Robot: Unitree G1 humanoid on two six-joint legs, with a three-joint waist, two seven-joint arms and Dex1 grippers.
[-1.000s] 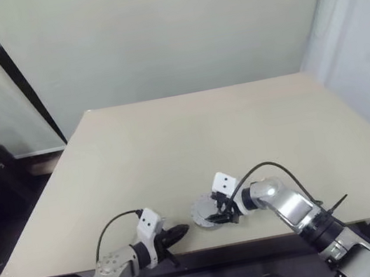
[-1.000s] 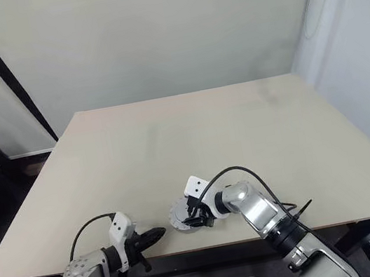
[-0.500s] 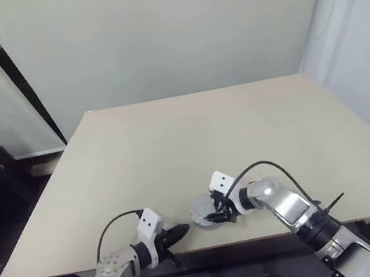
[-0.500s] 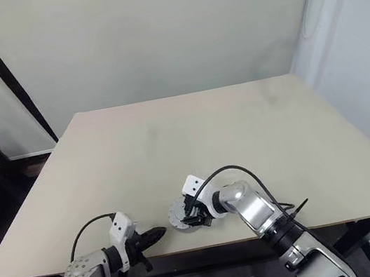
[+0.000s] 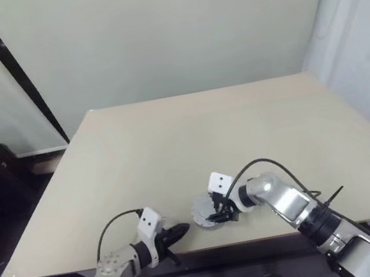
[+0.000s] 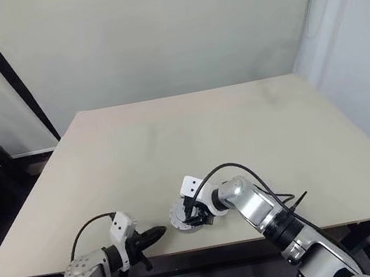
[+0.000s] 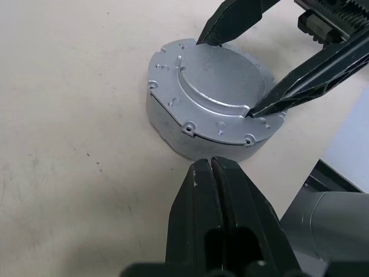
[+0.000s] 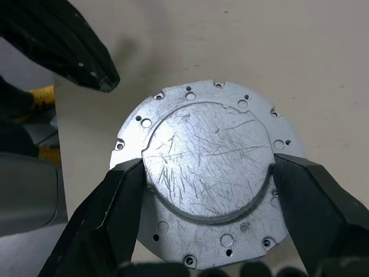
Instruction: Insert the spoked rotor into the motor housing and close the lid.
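Pressing the lid (image 8: 207,173) home on the desk (image 5: 240,129)
Right pincer (image 8: 204,179) grips its raised centre; left pincer (image 7: 212,173) closed; push squarely

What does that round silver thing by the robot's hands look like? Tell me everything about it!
The round silver thing is a short, flat metal can lying near the front edge of the tan table. Its top is a scratched, shiny plate with a raised circle in the middle and small holes around the rim. The right gripper straddles it, one black finger touching each side of the raised circle. The left gripper is shut and points at its side from close by, without touching it.
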